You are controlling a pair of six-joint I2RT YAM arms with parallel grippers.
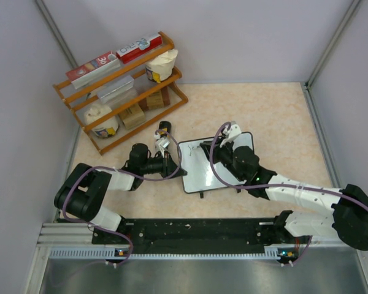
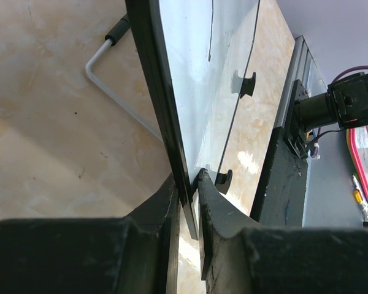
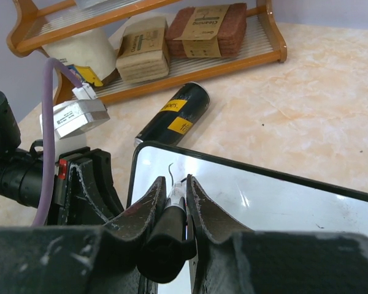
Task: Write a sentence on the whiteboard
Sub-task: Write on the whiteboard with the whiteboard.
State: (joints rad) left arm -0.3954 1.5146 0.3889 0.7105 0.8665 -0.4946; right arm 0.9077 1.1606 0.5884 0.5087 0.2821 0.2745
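The whiteboard (image 1: pixel 219 165) stands at a slant on the table in the middle, white with a thin black frame. My left gripper (image 1: pixel 181 166) is shut on its left edge; in the left wrist view the jaws (image 2: pixel 190 182) pinch the black frame (image 2: pixel 156 79). My right gripper (image 1: pixel 211 150) is over the board's upper left part, shut on a black marker (image 3: pixel 170 223) whose tip is at the board surface (image 3: pixel 270 199). Of the sentence, only a short thin black stroke (image 3: pixel 170 169) shows beside the tip; it also shows in the left wrist view (image 2: pixel 210 30). No words are readable.
A wooden rack (image 1: pixel 119 86) with boxes and pots stands at the back left. A black cylinder with yellow labels (image 3: pixel 175 113) lies just beyond the board's far left corner. A bent metal rod (image 2: pixel 113 82) behind the board is its stand leg. Walls close in on the left and right.
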